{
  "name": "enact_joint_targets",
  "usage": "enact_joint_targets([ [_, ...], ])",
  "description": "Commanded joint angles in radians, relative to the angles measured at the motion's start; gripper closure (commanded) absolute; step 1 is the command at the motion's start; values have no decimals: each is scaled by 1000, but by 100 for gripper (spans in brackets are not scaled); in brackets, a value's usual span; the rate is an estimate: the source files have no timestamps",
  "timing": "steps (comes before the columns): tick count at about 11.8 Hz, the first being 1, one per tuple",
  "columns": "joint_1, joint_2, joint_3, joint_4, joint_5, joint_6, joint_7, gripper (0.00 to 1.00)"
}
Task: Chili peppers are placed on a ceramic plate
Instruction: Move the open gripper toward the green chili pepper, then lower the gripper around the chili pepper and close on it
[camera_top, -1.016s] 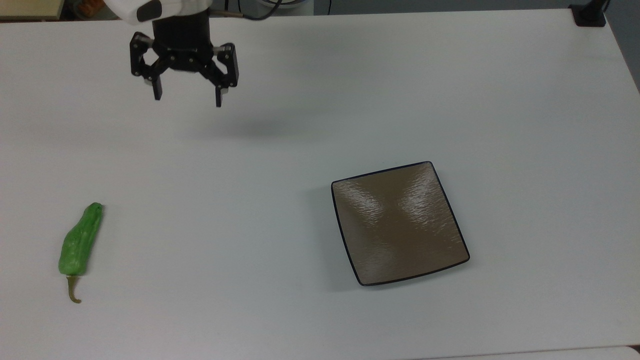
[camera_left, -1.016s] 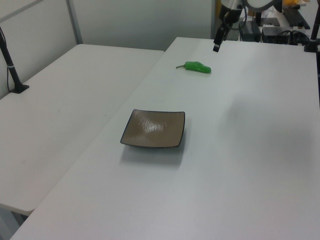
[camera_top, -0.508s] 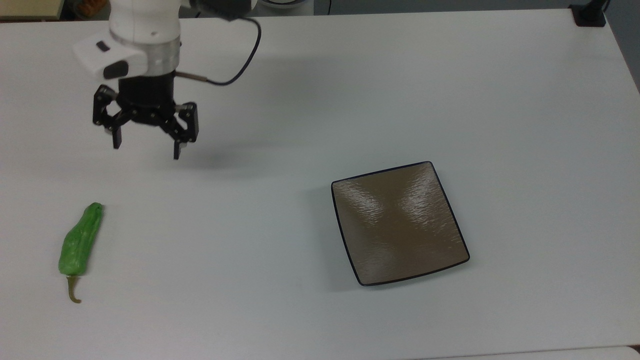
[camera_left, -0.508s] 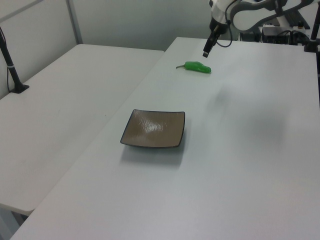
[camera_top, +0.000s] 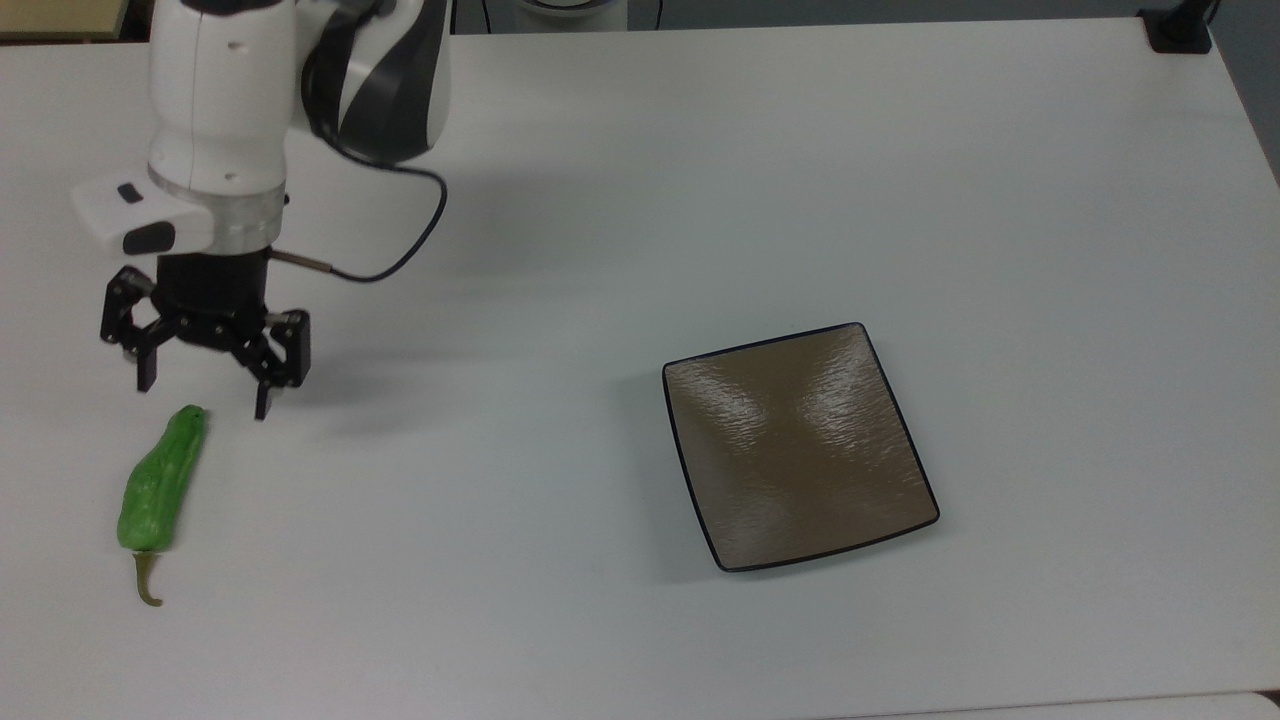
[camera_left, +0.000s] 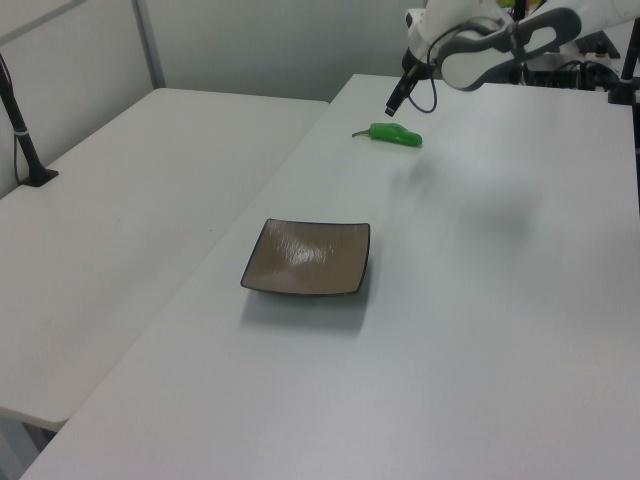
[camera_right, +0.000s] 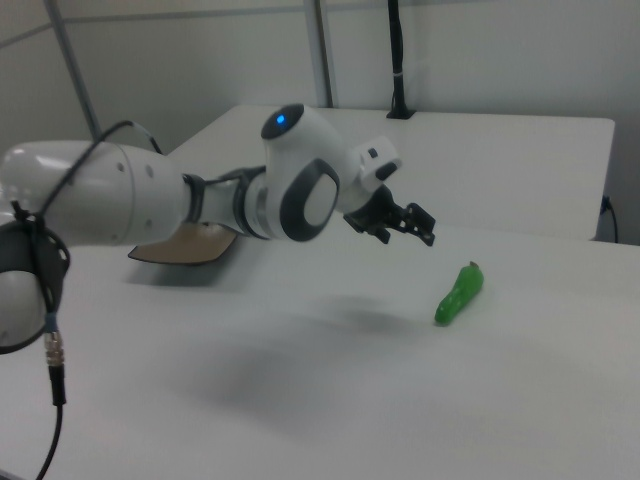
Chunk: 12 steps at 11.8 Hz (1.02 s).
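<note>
The bright green, wrinkled chili pepper (camera_top: 160, 485) lies on the white table near the top view's left edge, its olive stem pointing to the lower edge. My gripper (camera_top: 204, 398) hangs open just above the pepper's tip, with nothing between its fingers. The glossy brown square ceramic plate (camera_top: 800, 445) sits bare, right of centre in the top view. In the left view the gripper (camera_left: 391, 108) hovers just beyond the pepper (camera_left: 395, 134), far from the plate (camera_left: 308, 257). In the right view the gripper (camera_right: 425, 232) is up and left of the pepper (camera_right: 459, 294), and my arm hides much of the plate (camera_right: 185, 245).
A black clamp (camera_top: 1180, 30) sits at the table's far right corner in the top view. A second white table (camera_left: 120, 220) with a black pole (camera_left: 20, 130) adjoins on the left view's left. A thin cable (camera_top: 400, 250) loops off my wrist.
My gripper has travelled down and left in the top view, from the table's far edge to just above the pepper's tip, staying open. Pepper and plate have not moved.
</note>
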Motion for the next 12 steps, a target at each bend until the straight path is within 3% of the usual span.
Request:
enact_joint_targets([
  [1,-33,105,-5,76,-15,119,1,0],
  [6,-71,239,-6,162,-15,246,-8,0],
  [12,-100,308,-8,192,-18,318,-11,0],
])
